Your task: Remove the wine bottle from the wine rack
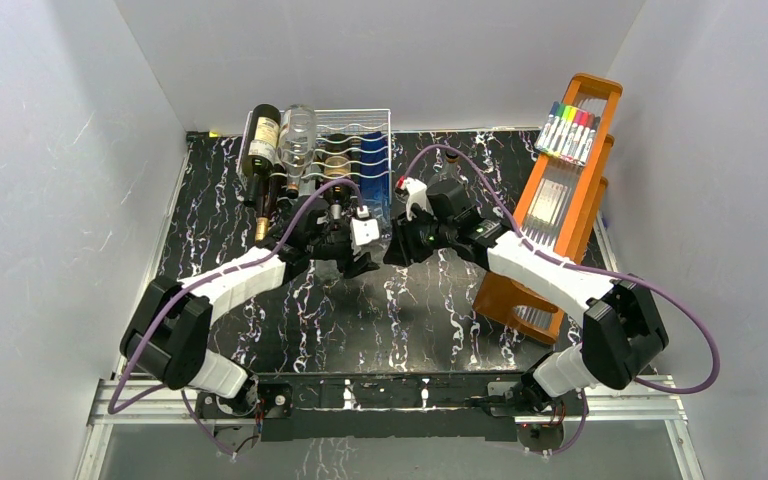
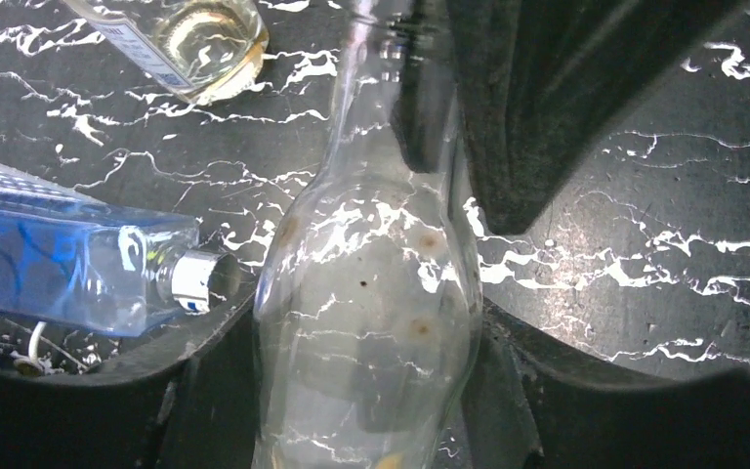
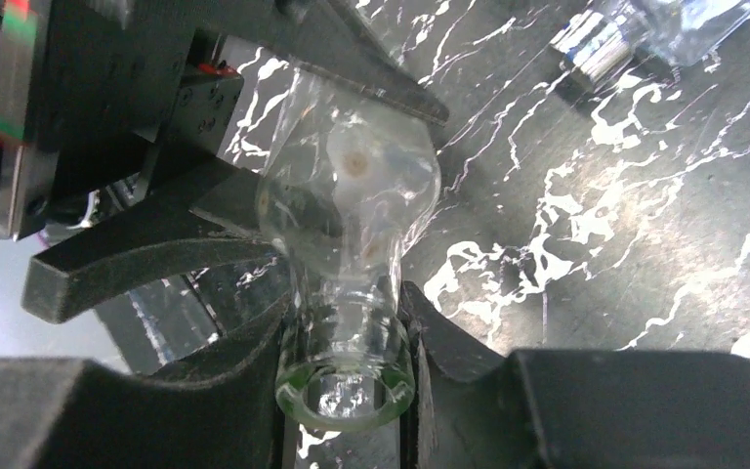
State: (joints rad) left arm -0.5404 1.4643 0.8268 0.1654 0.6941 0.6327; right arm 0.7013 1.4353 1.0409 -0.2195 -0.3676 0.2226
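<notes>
**Clear bottle held off the rack, between both grippers**

We see the right gripper [image 3: 347, 327] loosely around the neck of the clear glass wine bottle [image 3: 352, 195], its two black fingers [image 3: 244, 362] sitting just under the thick rounded lip. The left gripper [image 2: 366, 337] holds the same bottle lower down. Its jaws are set wider, and one lies against each side of the broad body.

The wine bottle [image 2: 371, 254] is fully see-through, so the white veins of the table show through it. It has a rounded, swelling shoulder that narrows sharply to a short neck, and a few small brownish spots mark the glass.

It hangs over the black, white-veined marble-pattern table [image 1: 410, 320], in front of the box-shaped wine rack of thin silver-white wire [image 1: 360, 140] and not in its wavy cradles.

Just beside the body lies a blue-tinted square bottle with a silver cap [image 2: 68, 249]. Farther off is a bottle of pale yellow liquid [image 2: 195, 39].

At the rack's left end rest a dark bottle with a cream label [image 1: 260, 150] and another clear bottle [image 1: 298, 135]. A tall orange wooden rack [image 1: 560, 210] carrying coloured markers [image 1: 567, 130] stands well apart on the right.
</notes>
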